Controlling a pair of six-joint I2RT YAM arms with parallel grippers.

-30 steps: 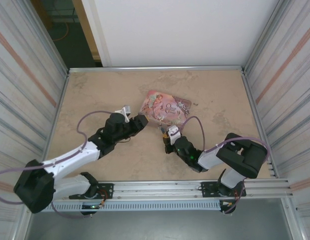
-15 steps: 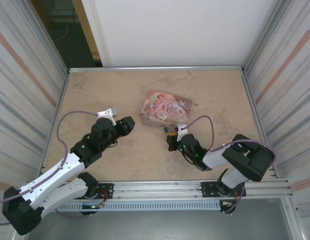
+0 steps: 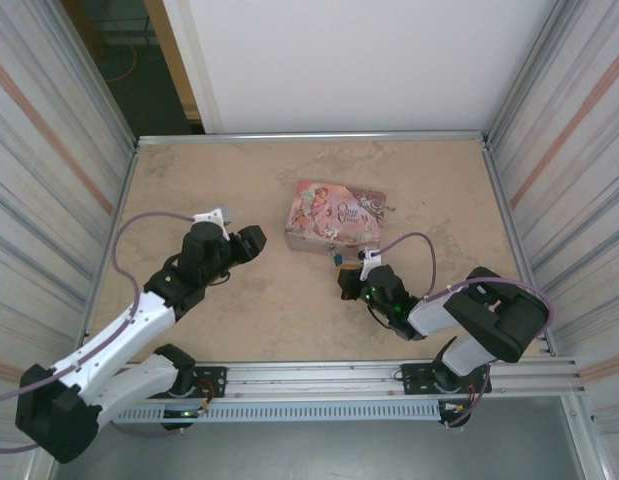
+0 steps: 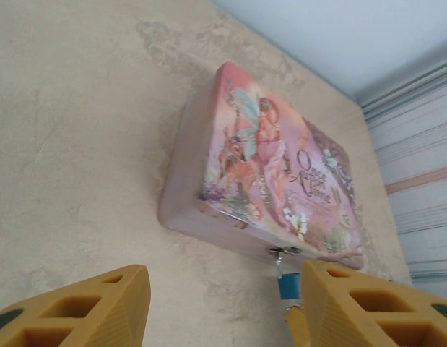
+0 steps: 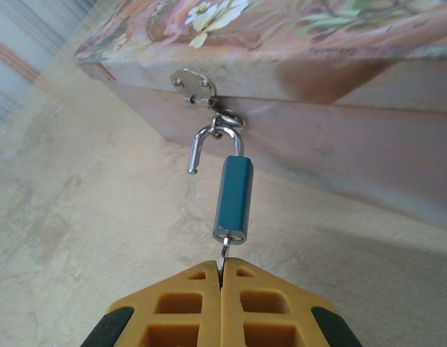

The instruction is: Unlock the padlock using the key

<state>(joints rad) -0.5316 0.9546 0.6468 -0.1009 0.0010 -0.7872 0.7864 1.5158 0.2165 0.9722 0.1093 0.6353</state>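
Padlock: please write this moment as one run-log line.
padlock: shackle open, hangs on hasp of tin | right gripper: shut on key | left gripper: open

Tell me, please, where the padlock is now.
In the right wrist view, the padlock is hooked by its open shackle on the clasp of the pink tin's front wall, just beyond the right gripper, which is shut on the key in its base.

**Pink tin on a stone-patterned tabletop**

A pink rectangular tin (image 3: 335, 217) lies flat with its lid shut on the beige, mottled table (image 3: 209, 180). The lid carries a fairy picture and curly lettering. A small silvery hasp (image 5: 196, 82) sits on the tin's near side, at the lid seam. Behind the tin rises a plain white wall (image 3: 359, 60), and striped walls stand to either side. In front of the tin, a slotted aluminium rail (image 3: 319, 378) runs along the table's edge.
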